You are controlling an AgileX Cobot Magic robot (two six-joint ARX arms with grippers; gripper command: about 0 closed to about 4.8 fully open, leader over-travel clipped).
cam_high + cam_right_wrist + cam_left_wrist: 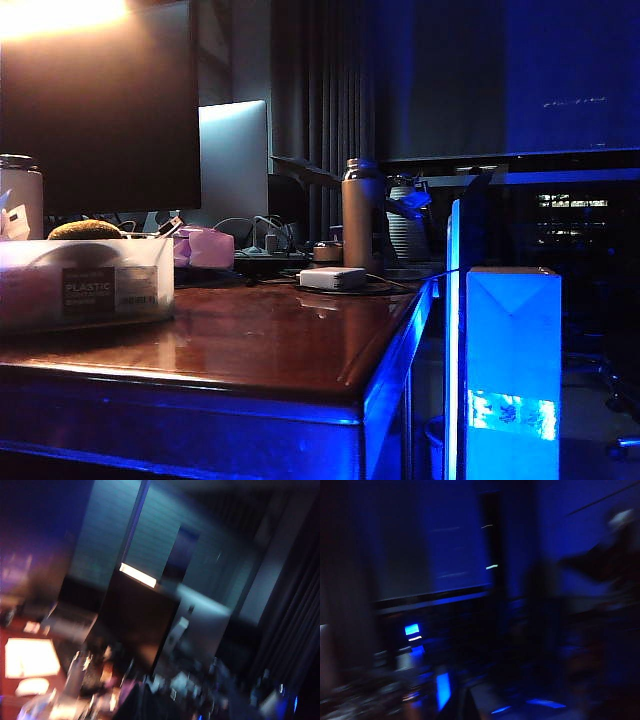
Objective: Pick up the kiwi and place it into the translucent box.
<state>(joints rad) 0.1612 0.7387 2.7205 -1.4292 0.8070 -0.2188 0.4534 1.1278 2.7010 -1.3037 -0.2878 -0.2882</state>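
Dark wooden table: one kiwi in one translucent box; right pincer pressed together, left pincer too, both dimly seen.

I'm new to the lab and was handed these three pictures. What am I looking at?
It is a two-armed robot with a two-finger gripper on each arm. The sharp picture is from a fixed camera beside the reddish wooden table. On it stands a frosted whitish plastic box with a fuzzy brown kiwi showing over its rim, so the fruit appears to lie inside. Behind are a small pink box and a copper metal bottle. The two blurred pictures come from the wrist cameras, swung toward the room; the left and the right gripper each show dark fingertips at the bottom of their own view.
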